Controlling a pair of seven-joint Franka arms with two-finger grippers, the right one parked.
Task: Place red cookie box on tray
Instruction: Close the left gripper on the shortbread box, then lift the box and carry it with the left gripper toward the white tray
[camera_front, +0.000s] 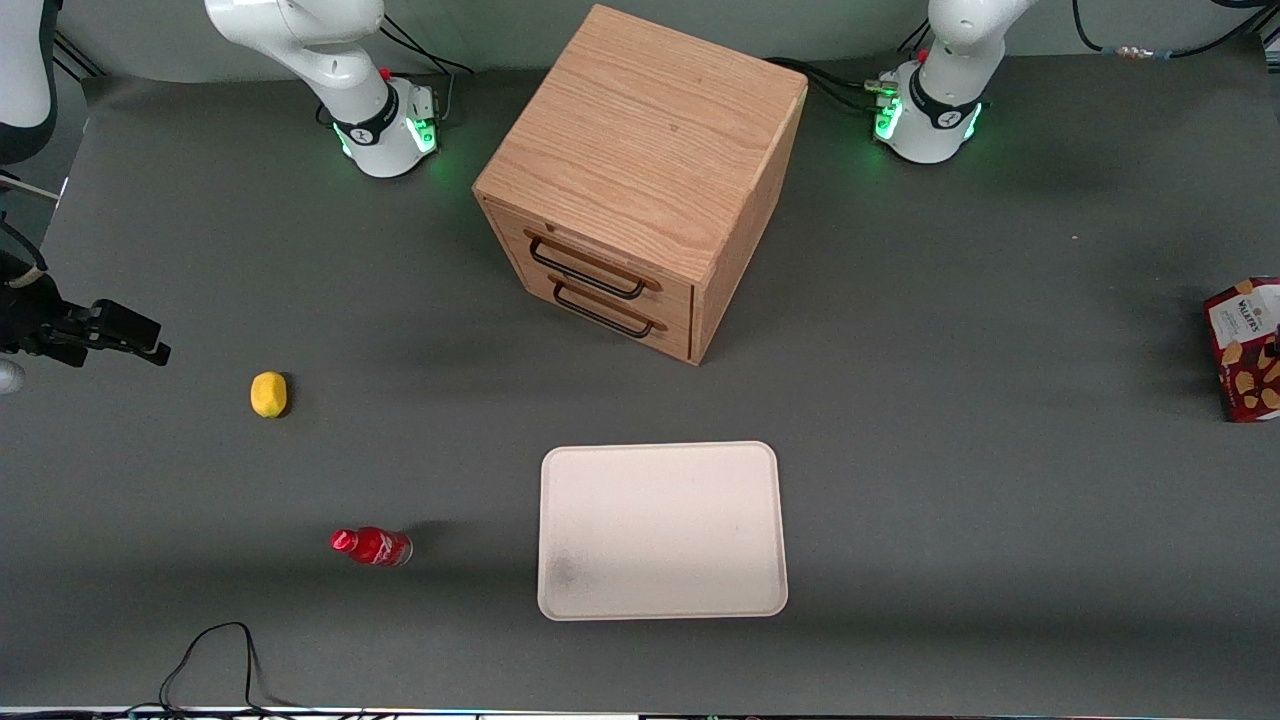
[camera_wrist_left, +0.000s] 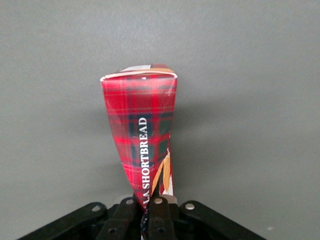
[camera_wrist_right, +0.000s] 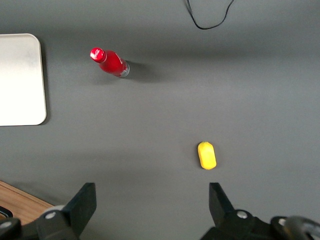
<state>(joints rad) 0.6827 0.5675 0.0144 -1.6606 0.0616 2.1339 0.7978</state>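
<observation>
The red cookie box (camera_front: 1245, 350), dark red with a white label and biscuit pictures, is held off the table in my left gripper at the working arm's end of the table, cut off by the picture's edge. In the left wrist view it is a red tartan box (camera_wrist_left: 142, 135) seen edge-on. My left gripper (camera_wrist_left: 150, 201) is shut on its narrow end, one finger on each face. In the front view the gripper is almost wholly out of the picture. The cream-white tray (camera_front: 660, 530) lies bare near the front camera, well away from the box toward the table's middle. Its corner shows in the right wrist view (camera_wrist_right: 20, 80).
A wooden two-drawer cabinet (camera_front: 640, 170) stands farther from the camera than the tray. A small red bottle (camera_front: 372, 546) and a yellow lemon (camera_front: 268, 393) lie toward the parked arm's end. A black cable (camera_front: 215, 650) loops at the table's front edge.
</observation>
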